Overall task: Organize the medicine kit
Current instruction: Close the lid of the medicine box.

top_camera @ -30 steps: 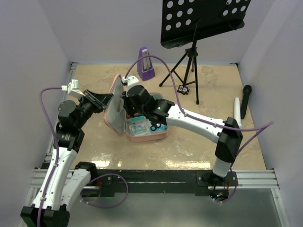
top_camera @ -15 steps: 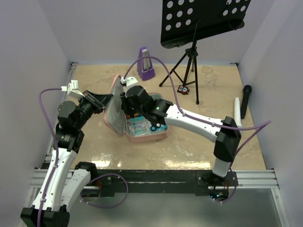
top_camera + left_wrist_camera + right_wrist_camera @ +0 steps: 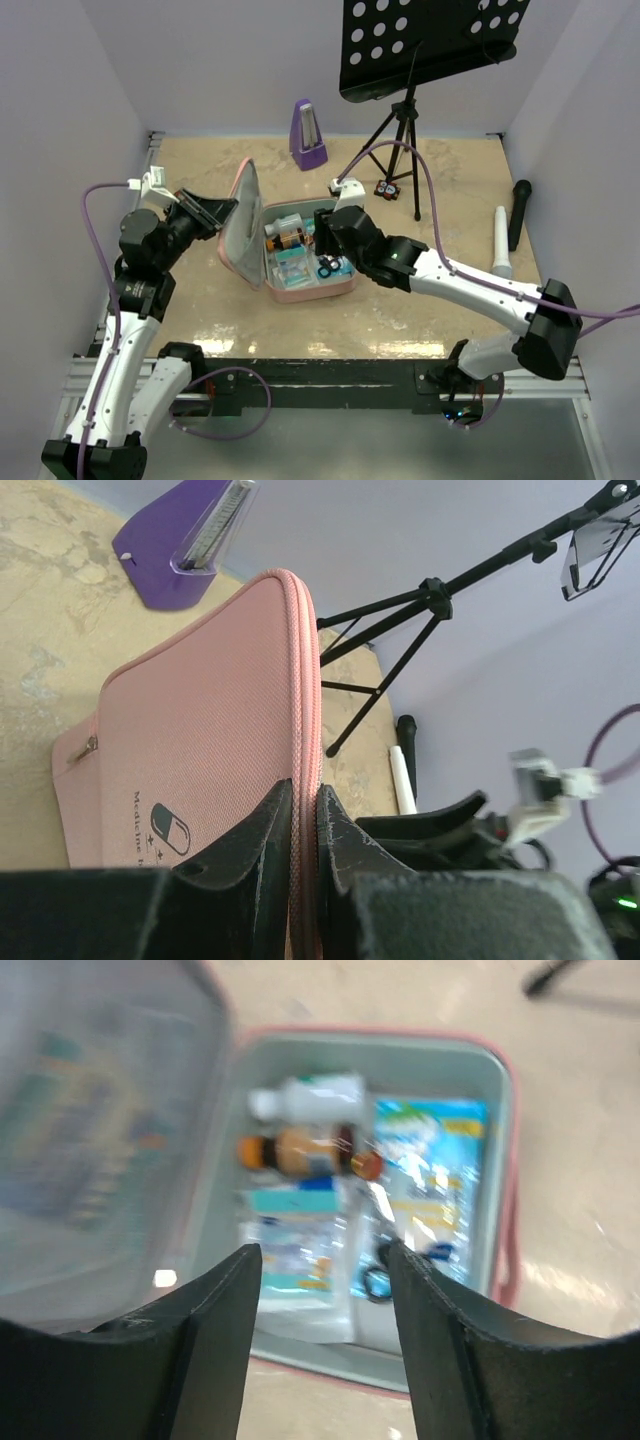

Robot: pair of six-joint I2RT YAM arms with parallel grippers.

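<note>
Beige mottled counter (image 3: 200,300) carrying, at centre, the pink square soft-sided zip medicine kit (image 3: 310,292), lying open. Left fingers (image 3: 265,830) pinch the raised lid's zip edge; right fingers (image 3: 215,1320), spread and empty, hover over the grey tray. Blue-and-white sachets (image 3: 430,1170), an amber bottle (image 3: 300,1152) and a white bottle (image 3: 310,1095) lie packed inside. Judged nearly complete: closing and zipping remain.
</note>
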